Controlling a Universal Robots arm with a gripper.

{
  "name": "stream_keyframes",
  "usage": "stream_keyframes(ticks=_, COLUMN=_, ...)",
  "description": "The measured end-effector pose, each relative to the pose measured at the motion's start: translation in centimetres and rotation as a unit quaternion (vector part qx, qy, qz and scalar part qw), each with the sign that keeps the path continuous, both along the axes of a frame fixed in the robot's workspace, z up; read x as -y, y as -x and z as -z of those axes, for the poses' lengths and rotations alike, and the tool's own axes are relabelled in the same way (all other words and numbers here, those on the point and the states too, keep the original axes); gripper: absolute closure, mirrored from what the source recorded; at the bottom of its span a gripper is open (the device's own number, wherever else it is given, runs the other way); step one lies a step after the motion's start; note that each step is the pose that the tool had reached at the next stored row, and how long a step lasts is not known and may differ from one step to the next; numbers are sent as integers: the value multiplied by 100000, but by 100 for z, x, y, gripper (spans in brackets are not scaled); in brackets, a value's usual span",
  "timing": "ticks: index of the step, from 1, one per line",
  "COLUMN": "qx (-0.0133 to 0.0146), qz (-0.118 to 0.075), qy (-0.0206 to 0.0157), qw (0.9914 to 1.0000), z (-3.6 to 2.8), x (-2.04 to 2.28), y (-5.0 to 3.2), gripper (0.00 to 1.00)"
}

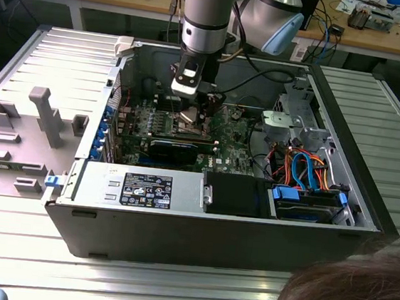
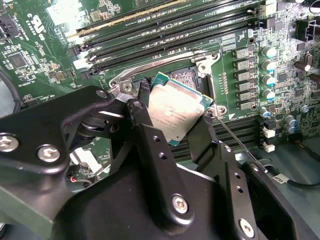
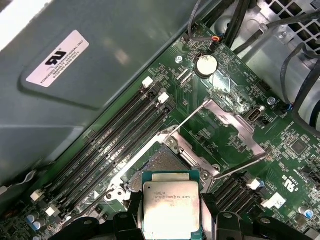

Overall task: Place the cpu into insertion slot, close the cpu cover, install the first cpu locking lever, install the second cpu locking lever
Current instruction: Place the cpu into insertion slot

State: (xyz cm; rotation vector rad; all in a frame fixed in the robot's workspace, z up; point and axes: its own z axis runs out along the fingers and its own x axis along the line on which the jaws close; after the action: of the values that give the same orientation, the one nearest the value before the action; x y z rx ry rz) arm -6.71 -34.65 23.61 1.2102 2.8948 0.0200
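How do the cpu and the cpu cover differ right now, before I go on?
The cpu is a solid silver-grey plate with a green edge; the cpu cover is an open frame with a cut-out centre. The cpu is clamped in the gripper just above the insertion slot, not seated; the cpu cover is swung open beside the slot, with nothing gripping it. Both are silvery metal and roughly square.
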Motion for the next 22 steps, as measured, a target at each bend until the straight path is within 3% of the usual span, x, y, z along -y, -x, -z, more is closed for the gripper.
stream_keyframes(ticks=22, qx=-1, qz=2445, qy=441, qw=99969, z=19, x=0, y=0, gripper=46)
